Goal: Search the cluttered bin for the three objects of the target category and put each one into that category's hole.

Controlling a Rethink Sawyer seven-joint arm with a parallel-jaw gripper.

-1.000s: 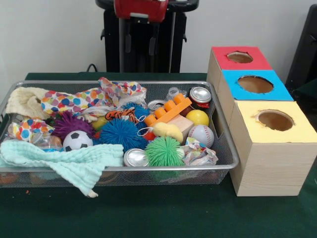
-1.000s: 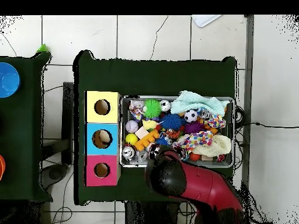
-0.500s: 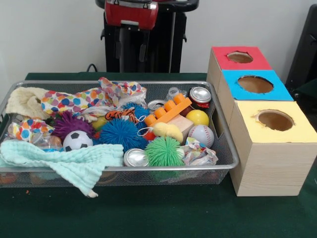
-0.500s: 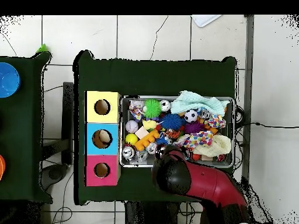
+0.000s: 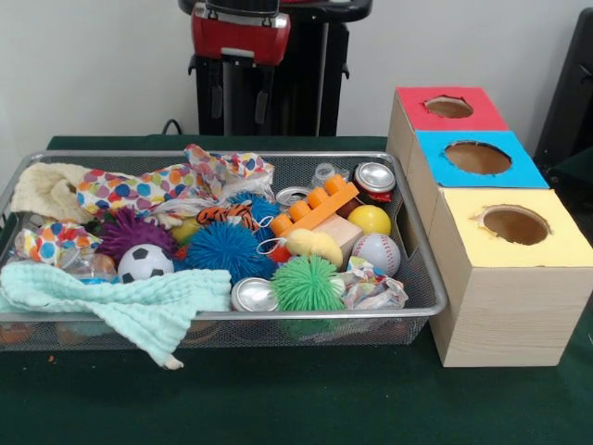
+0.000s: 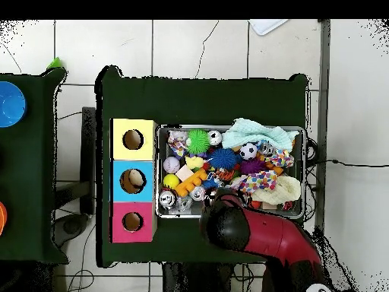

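Observation:
The wire mesh bin sits on the green table, full of toys; it also shows in the overhead view. One clear crinkly plastic container lies at the bin's back beside a silver can. Another with a bluish glint lies at the left front, by the soccer ball. I see no third one. The blue-topped box's hole is the middle of three boxes right of the bin, and it shows from above. My gripper hangs high over the bin's back part, apart from everything.
The red-topped box and the yellow-topped box flank the blue one. A mint cloth drapes over the bin's front rim. Spiky balls, a baseball, dotted paper wads and another can crowd the bin. My arm overhangs the bin's edge nearest the robot.
My arm has shifted left and slightly down in the front view, staying above the bin's back part. Nothing in the bin has moved.

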